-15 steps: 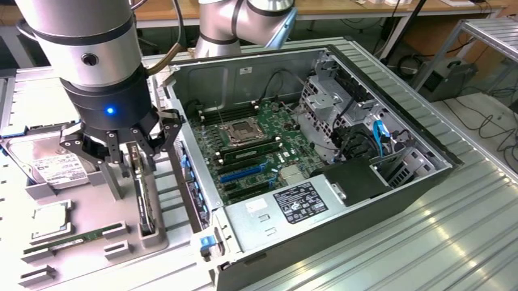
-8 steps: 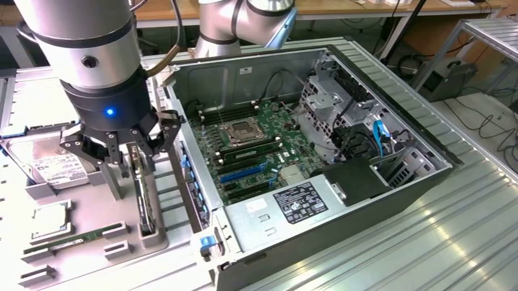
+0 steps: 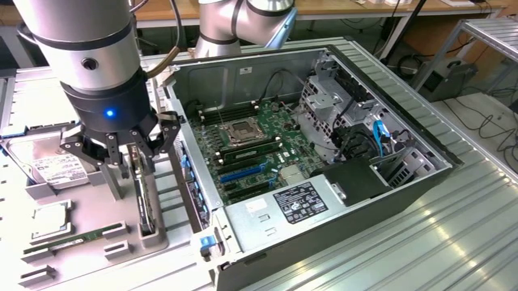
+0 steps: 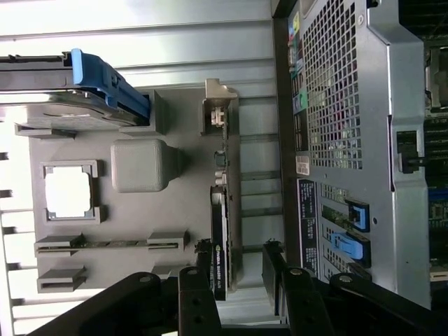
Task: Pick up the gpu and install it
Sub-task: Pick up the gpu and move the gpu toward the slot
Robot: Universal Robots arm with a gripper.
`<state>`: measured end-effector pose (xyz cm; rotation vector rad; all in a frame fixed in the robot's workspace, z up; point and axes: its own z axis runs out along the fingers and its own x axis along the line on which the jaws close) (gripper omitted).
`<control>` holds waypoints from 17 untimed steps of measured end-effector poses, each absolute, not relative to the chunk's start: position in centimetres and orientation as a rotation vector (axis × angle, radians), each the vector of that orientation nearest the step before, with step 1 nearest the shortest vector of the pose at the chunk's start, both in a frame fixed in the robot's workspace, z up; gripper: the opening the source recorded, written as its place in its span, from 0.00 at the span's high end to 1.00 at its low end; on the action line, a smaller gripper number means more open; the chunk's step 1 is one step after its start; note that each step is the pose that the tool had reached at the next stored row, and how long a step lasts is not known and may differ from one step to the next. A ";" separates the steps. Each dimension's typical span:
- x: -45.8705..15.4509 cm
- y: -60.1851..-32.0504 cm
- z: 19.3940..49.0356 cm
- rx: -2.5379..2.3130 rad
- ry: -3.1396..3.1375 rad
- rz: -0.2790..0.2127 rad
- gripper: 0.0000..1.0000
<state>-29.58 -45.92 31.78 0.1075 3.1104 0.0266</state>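
Observation:
The gpu (image 3: pixel 145 203) stands on its long edge in a slot of the grey parts tray (image 3: pixel 89 260), just outside the open computer case's wall. In the wrist view it is a thin dark card (image 4: pixel 220 238) seen edge-on. My gripper (image 3: pixel 133 159) hangs directly over the card's far end, open. In the wrist view the gripper (image 4: pixel 238 269) straddles the card's end with one black finger (image 4: pixel 194 294) close beside it and the other finger (image 4: pixel 278 280) farther off. Nothing is gripped.
The open computer case (image 3: pixel 421 182) lies on the exterior view's right, motherboard with blue slots (image 3: pixel 242 173) facing up. On the tray lie a hard drive (image 3: pixel 50 167), a processor (image 3: pixel 48 219) and a RAM stick (image 3: pixel 73 239). The case's perforated rear (image 4: pixel 336 126) stands close beside the card.

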 end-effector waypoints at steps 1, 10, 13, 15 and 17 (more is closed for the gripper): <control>-29.6 -45.9 31.8 0.108 3.110 0.026 0.58; -29.6 -45.9 31.6 0.107 3.110 0.027 0.58; -29.6 -45.9 31.5 0.108 3.110 0.027 0.58; -29.6 -45.9 31.5 0.108 3.110 0.027 0.58; -29.6 -45.9 31.4 0.107 3.110 0.027 0.58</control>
